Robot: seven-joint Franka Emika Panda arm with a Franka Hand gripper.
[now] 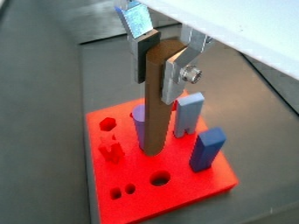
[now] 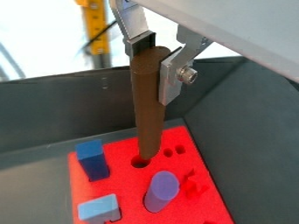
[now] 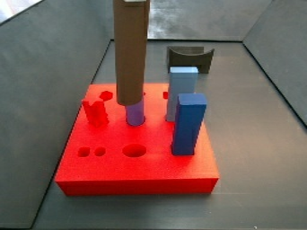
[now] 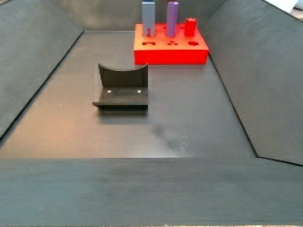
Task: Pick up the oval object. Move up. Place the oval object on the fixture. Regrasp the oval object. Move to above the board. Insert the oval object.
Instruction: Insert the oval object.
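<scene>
My gripper (image 1: 159,59) is shut on the top of the oval object (image 1: 155,105), a long brown peg held upright over the red board (image 1: 128,188). Both wrist views show a silver finger on either side of the peg (image 2: 145,105), near the gripper (image 2: 158,54). The peg's lower end hangs above the board (image 2: 193,188) beside the purple cylinder (image 2: 162,191). In a side view the peg (image 3: 128,54) hangs above the board (image 3: 138,166) with the gripper above the frame. The dark fixture (image 3: 188,58) stands behind the board, empty.
Two blue square posts (image 3: 188,121) (image 3: 182,88) and the purple cylinder (image 3: 135,113) stand in the board close to the peg. A small red piece (image 3: 95,111) sits at the board's left. The far side view shows the fixture (image 4: 122,89) mid-floor and the board (image 4: 172,51) beyond. Grey walls enclose the floor.
</scene>
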